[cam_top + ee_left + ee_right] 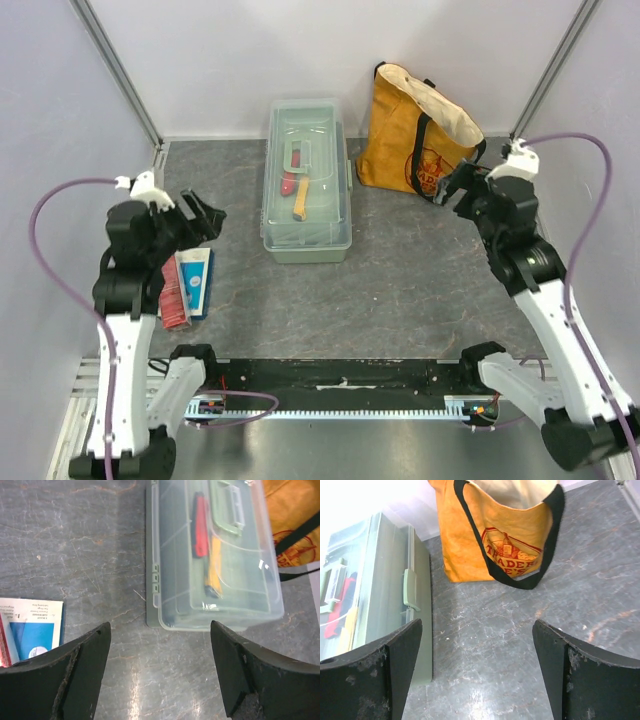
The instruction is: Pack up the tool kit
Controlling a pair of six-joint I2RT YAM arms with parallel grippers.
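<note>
The shut toolbox (306, 182) sits at 12 o'clock, and the left gripper (208, 222) and right gripper (450, 188) both have jaws spread wide, holding nothing.

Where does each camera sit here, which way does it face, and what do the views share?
Top external: fixed above, behind the bases, looking down on the table; both arms, left gripper and right gripper show.
Left wrist: on the left arm, facing the toolbox end and blue packet past its open fingers.
Right wrist: on the right arm, facing the tote bag past its open fingers.
Shared: all see the toolbox.
</note>
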